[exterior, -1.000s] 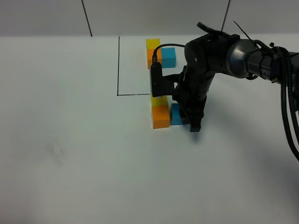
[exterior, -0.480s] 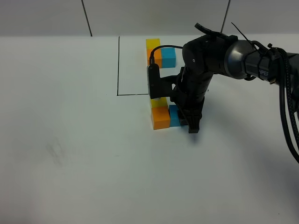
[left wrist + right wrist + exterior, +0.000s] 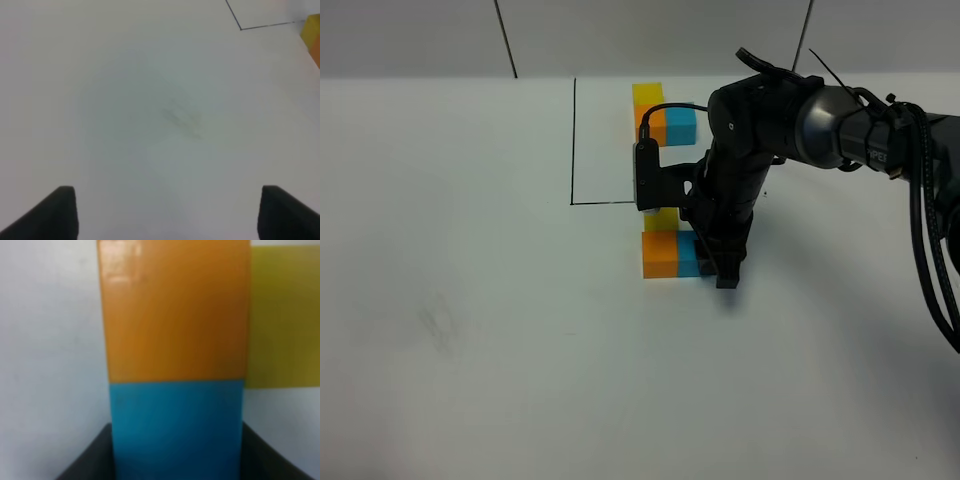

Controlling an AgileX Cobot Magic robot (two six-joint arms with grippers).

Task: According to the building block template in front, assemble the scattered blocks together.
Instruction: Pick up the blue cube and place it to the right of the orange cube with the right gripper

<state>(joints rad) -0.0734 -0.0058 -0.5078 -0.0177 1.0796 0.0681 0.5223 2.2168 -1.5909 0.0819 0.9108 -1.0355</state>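
The building block template sits at the back inside a thin black outline: yellow cube, orange cube, blue cube. In front of it lie the scattered blocks: yellow, orange and blue, touching in an L. My right gripper is shut on the blue block, which is pressed against the orange one; the yellow one is beside the orange. My left gripper is open and empty over bare table.
The white table stretches to the left and front. The outline's corner and the edge of the scattered yellow block show far off in the left wrist view. Black cables hang along the right arm.
My right gripper has slid the blue block left until it touches the orange block, closing the gap. The left gripper's earlier state is not shown.
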